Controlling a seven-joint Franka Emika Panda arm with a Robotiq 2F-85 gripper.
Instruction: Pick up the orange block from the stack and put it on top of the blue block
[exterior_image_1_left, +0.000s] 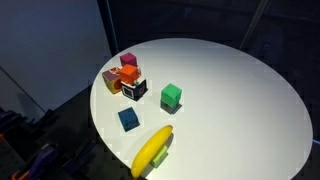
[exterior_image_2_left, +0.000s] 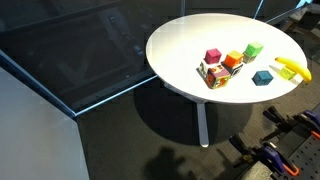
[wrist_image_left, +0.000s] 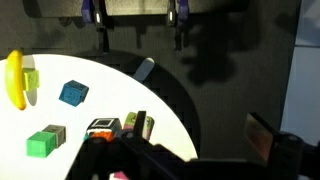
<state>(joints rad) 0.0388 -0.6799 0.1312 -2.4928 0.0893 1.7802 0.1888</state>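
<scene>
The orange block (exterior_image_1_left: 128, 73) (exterior_image_2_left: 233, 60) sits in a tight cluster with a magenta block (exterior_image_1_left: 128, 60), a reddish block (exterior_image_1_left: 110, 79) and a black-and-white patterned cube (exterior_image_1_left: 134, 88) at the edge of the round white table (exterior_image_1_left: 230, 90). It seems to rest on another block. The blue block (exterior_image_1_left: 128, 119) (exterior_image_2_left: 262, 77) (wrist_image_left: 73, 93) lies alone nearer the banana. My gripper (wrist_image_left: 185, 150) shows only in the wrist view. It is open and empty, beyond the table edge over the dark floor, with the cluster (wrist_image_left: 120, 126) by its left finger.
A green block (exterior_image_1_left: 171, 96) (wrist_image_left: 42, 143) stands apart from the cluster. A yellow banana (exterior_image_1_left: 152, 150) (wrist_image_left: 14, 78) lies near the table edge with a small green piece beside it. Glass panels and dark floor surround the table.
</scene>
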